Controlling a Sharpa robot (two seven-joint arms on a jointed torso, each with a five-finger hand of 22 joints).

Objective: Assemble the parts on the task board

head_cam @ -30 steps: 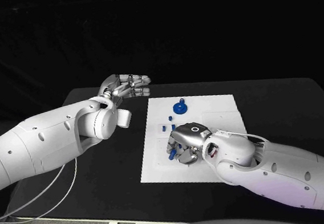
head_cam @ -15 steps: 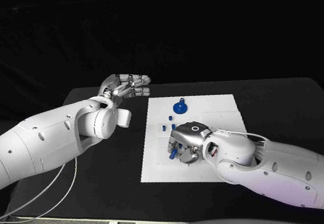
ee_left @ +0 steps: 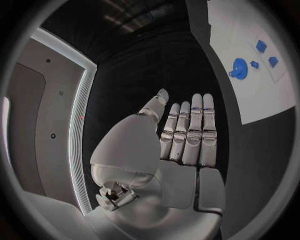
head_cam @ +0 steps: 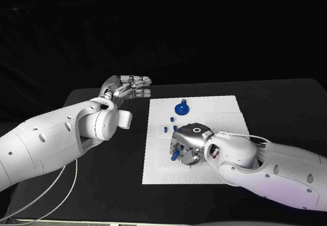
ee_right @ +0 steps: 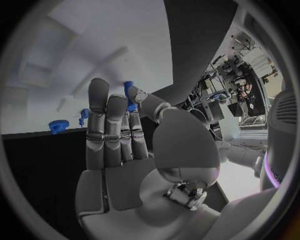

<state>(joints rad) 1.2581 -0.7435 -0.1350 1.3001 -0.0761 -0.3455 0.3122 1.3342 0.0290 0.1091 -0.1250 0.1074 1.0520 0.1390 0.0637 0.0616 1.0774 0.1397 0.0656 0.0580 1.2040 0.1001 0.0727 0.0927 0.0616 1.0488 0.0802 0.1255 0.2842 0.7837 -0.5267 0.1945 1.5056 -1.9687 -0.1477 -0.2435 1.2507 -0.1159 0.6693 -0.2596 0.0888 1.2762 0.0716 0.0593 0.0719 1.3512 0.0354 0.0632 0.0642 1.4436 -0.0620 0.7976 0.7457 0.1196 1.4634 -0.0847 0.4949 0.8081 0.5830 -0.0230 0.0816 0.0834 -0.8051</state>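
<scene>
The white task board [head_cam: 214, 111] lies in the middle of the black table. A round blue gear-like part [head_cam: 181, 109] stands near the board's far edge, with three small blue parts [head_cam: 167, 127] just in front of it. My right hand [head_cam: 190, 143] is low over the board's near half and pinches a small blue part [head_cam: 174, 155] between thumb and a finger; the right wrist view shows that part [ee_right: 129, 96] at the thumb tip. My left hand [head_cam: 126, 87] hovers beyond the board's far left corner, its fingers [ee_left: 190, 132] straight, holding nothing.
The black table [head_cam: 105, 169] stretches to the left and right of the board. From the left wrist, the board [ee_left: 228, 25] with the gear [ee_left: 239, 67] and small blue parts [ee_left: 261, 46] lies off to one side of my left hand.
</scene>
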